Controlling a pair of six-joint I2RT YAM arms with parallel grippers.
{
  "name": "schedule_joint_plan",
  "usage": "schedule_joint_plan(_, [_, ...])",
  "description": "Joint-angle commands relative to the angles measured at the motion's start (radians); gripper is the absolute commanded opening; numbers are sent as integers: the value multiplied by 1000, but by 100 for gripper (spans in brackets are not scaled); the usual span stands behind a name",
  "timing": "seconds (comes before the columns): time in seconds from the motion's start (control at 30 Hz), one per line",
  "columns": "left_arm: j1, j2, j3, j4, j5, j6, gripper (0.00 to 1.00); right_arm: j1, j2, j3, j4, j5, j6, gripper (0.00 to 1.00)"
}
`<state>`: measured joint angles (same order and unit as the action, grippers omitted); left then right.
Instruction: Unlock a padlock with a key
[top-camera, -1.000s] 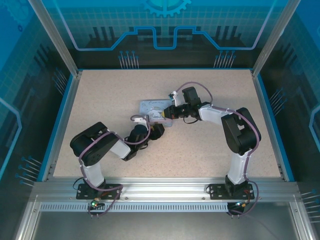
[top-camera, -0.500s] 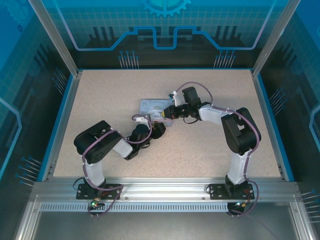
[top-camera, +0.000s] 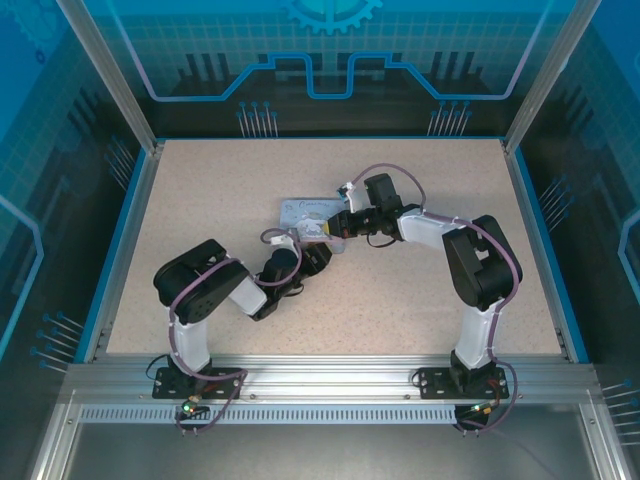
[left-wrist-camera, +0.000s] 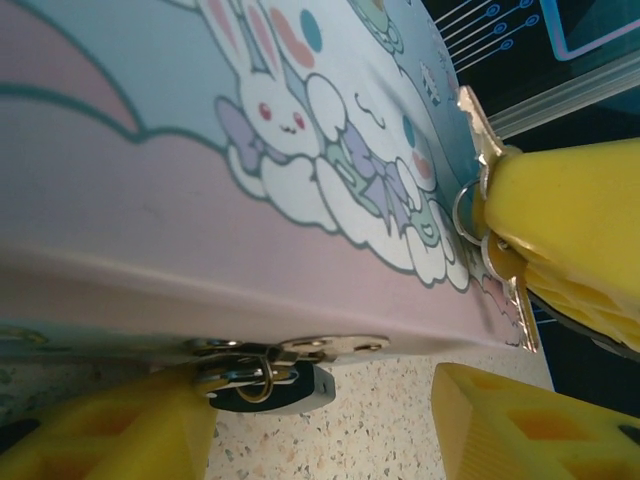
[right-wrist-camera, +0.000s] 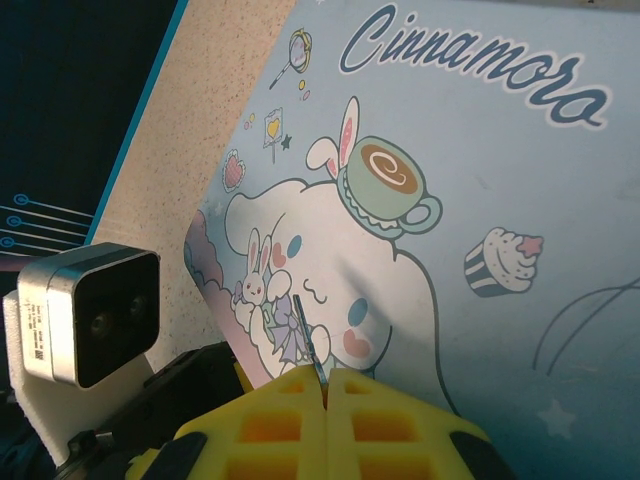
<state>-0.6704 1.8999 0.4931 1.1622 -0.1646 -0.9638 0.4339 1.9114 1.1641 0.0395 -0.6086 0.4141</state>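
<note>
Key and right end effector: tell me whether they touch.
Touching. The right wrist view shows the key pinched between the shut yellow fingers of the right end effector, with its thin blade sticking out.

Bright, even light; wrist close-ups soft (near edges blurred).

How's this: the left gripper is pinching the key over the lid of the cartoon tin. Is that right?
Not the left: the right gripper is pinching the key over the lid of the cartoon tin, as the right wrist view shows. The left gripper is open beside the padlock.
</note>
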Motion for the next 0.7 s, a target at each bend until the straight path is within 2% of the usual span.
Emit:
schedule_joint_plan(0.0, [-15, 21, -9, 110, 15, -40, 56, 14, 39, -44, -102, 55, -16, 0])
schedule_joint_plan(0.37, [-31, -38, -24, 106, -24, -54, 57, 14, 44, -41, -104, 57, -20, 0])
schedule_joint_plan(0.67, [-32, -32, -21, 125, -44, -61, 44, 15, 42, -44, -105, 57, -23, 0])
